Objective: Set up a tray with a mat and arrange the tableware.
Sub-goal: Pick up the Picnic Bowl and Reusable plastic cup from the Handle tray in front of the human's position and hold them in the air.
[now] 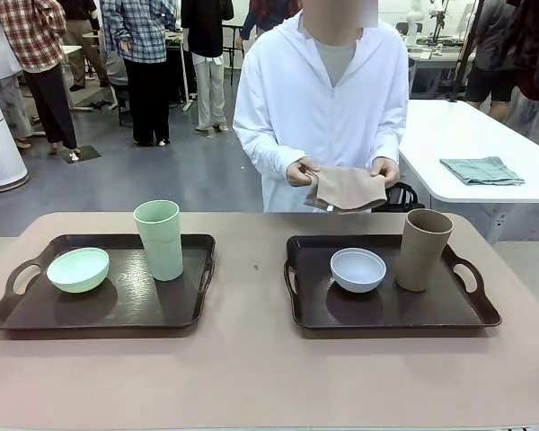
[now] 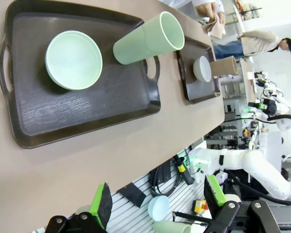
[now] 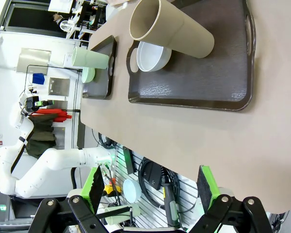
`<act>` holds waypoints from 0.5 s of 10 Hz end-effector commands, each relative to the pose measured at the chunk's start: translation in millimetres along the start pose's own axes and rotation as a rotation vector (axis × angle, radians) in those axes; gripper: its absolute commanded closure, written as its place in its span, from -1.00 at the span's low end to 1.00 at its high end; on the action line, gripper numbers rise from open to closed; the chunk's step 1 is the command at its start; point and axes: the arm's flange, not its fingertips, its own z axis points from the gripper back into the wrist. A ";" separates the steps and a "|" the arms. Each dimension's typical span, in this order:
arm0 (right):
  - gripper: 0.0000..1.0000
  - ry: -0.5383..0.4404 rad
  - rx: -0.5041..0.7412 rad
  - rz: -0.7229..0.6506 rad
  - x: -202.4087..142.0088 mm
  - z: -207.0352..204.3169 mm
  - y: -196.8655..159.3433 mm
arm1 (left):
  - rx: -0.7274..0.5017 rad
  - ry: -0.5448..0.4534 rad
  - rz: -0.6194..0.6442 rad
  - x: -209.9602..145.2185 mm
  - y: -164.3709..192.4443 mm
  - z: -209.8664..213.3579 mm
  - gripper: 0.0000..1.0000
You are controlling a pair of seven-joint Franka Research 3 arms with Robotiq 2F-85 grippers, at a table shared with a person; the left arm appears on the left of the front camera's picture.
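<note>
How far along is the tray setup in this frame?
Done: the left tray carries the mint bowl and green tumbler, and the right tray the greyish white bowl and tan tumbler, with no mat under them.
In hand: the person's hands hold a tan mat.
Remaining: laying the mat and arranging tableware on it. The left gripper and right gripper are open and empty.

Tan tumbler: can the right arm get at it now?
Probably yes. The right gripper hangs open by the table edge, and nothing stands between it and the tan tumbler, upright on the right tray beside the greyish bowl.
</note>
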 end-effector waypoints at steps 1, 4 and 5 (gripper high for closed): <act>-1.00 -0.009 0.020 0.003 0.9 0.6 0.9 | -0.016 -0.003 -0.002 1.5 -0.4 2.4 -1.00; -1.00 0.033 0.028 0.113 15.9 -4.0 5.9 | 0.012 0.039 -0.070 15.7 -20.4 -10.1 -1.00; -1.00 0.049 -0.017 0.187 32.7 -11.3 11.8 | 0.097 0.068 -0.161 30.6 -44.3 -23.5 -1.00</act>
